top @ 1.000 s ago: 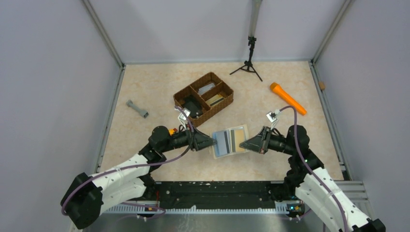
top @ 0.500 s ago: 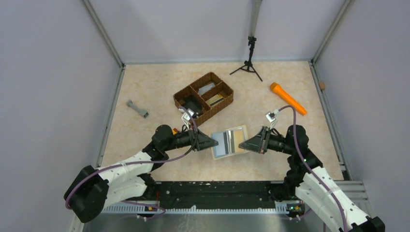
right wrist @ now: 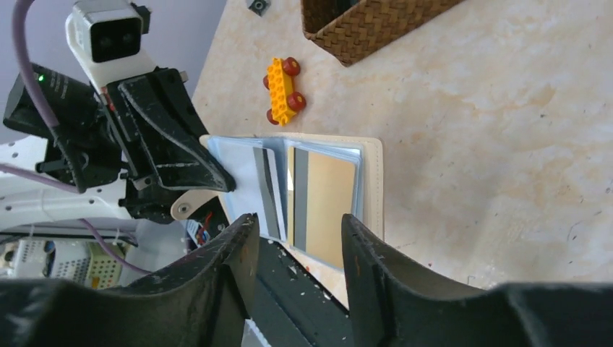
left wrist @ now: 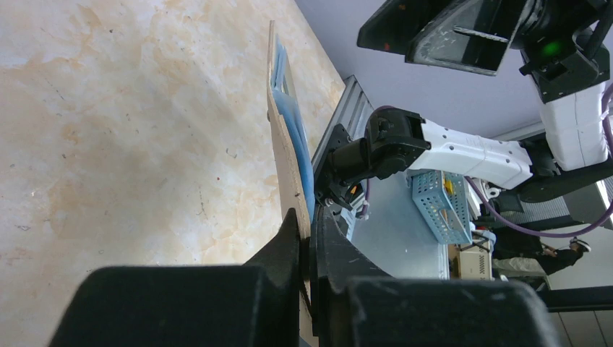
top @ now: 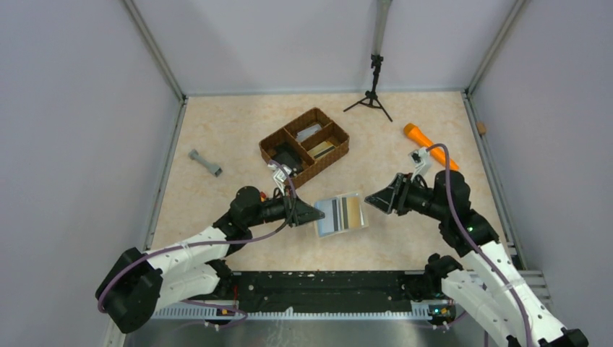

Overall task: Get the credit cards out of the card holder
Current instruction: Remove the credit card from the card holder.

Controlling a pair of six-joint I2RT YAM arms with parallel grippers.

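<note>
Jaws of the black left gripper (left wrist: 307, 225) are pinched shut on the left edge of the cream-beige, blue-lined folding card holder (top: 341, 215), open at the centre of the top view, below the brown wicker divided tray (top: 306, 144). The black right gripper (top: 371, 199) hangs part open and empty just right of it; best, I judge, to come in low, nip one tan, dark-striped credit card (right wrist: 329, 199) by its exposed end and draw it straight out
</note>
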